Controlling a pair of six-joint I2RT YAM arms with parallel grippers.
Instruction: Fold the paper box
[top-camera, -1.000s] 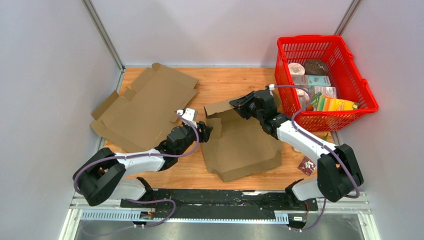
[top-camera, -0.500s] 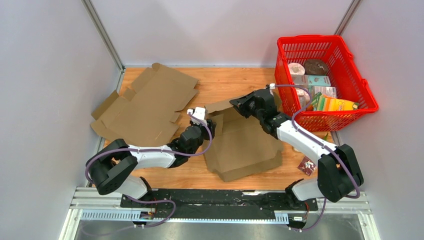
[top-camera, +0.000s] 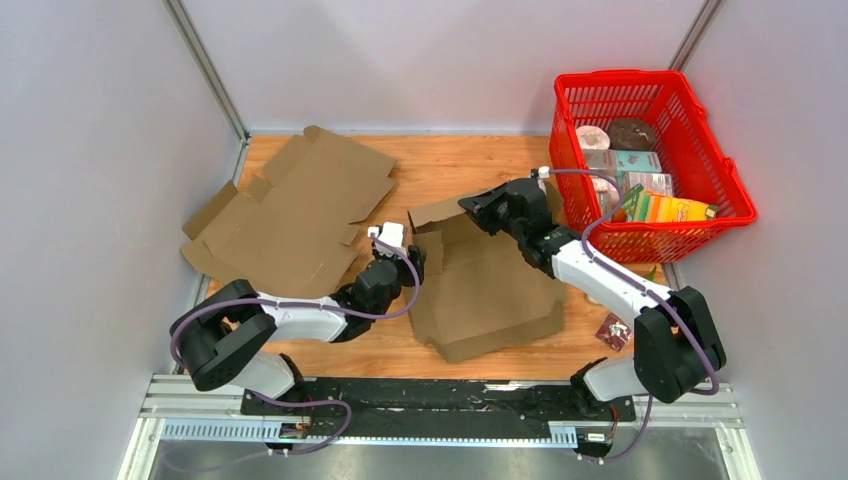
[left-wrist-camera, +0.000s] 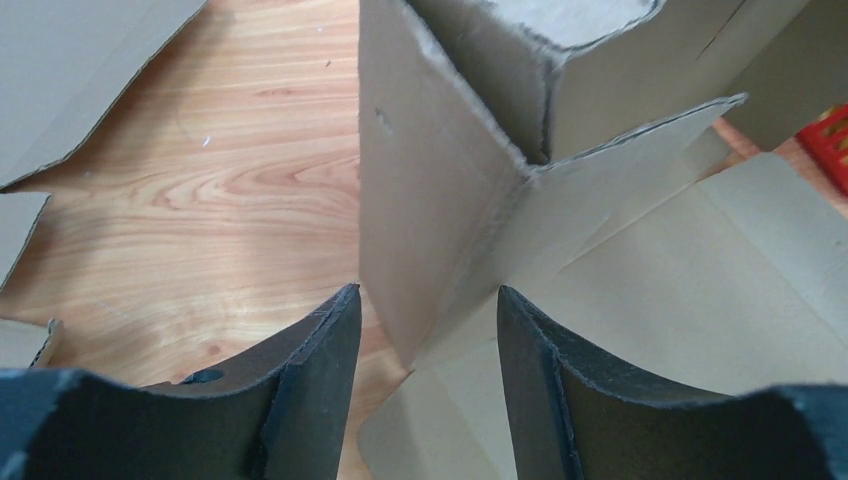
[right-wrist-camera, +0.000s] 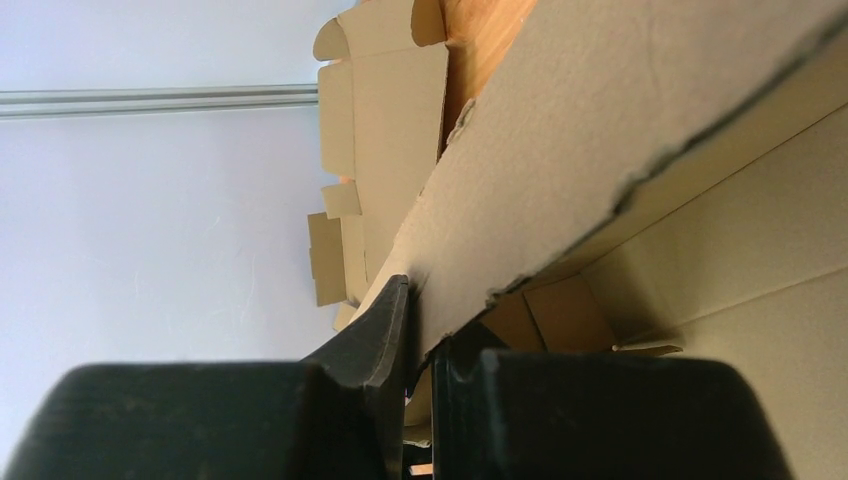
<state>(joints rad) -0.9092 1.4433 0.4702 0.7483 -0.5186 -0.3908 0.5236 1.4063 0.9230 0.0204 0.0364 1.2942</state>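
The paper box (top-camera: 490, 285) lies mid-worktop (top-camera: 450, 165). My right pincer (top-camera: 472, 208) pinches its back flap (right-wrist-camera: 620, 110) at 12 o'clock. My left pincer (top-camera: 412, 262) gapes wide astride the side flap (left-wrist-camera: 430, 180) at 9 o'clock.

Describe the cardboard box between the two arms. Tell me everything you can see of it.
The half-folded box is plain brown cardboard, lying on the wooden table at centre. Its base is flat; the far and left walls stand raised, with ragged edges. The right gripper pinches the far flap; the left gripper straddles the left wall, jaws open.
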